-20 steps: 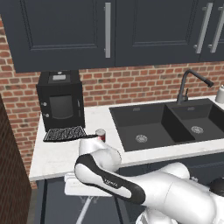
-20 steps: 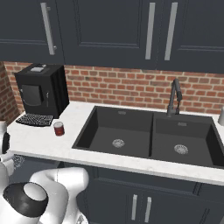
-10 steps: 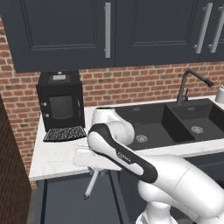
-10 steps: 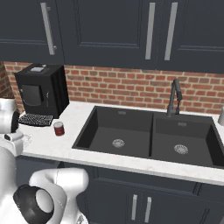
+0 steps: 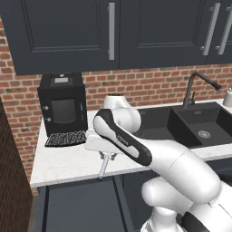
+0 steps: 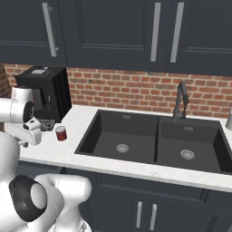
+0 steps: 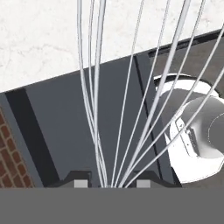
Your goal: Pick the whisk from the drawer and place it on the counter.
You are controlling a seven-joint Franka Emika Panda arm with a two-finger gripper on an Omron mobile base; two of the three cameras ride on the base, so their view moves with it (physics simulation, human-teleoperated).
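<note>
So the pincer [image 5: 105,157] is clenched on the whisk [image 5: 103,168], which hangs down just past the front edge of the tabletop [image 5: 68,163], up in the air over the open drawer [image 5: 77,204]. In the hand view the whisk's wire loops [image 7: 131,100] fan out from between the two fingertips [image 7: 80,181], so it's gripped right where the wires bunch together. I can't make out anything lying inside the drawer from here.

Near the tabletop's left end there's a black coffee machine [image 5: 62,104] against the brick wall with a dark drip tray [image 5: 66,138] in front of it. A small red can [image 6: 60,133] stands between the machine and the black double sink [image 6: 154,145], whose basins only show their drains. The can's label is too small to read.
</note>
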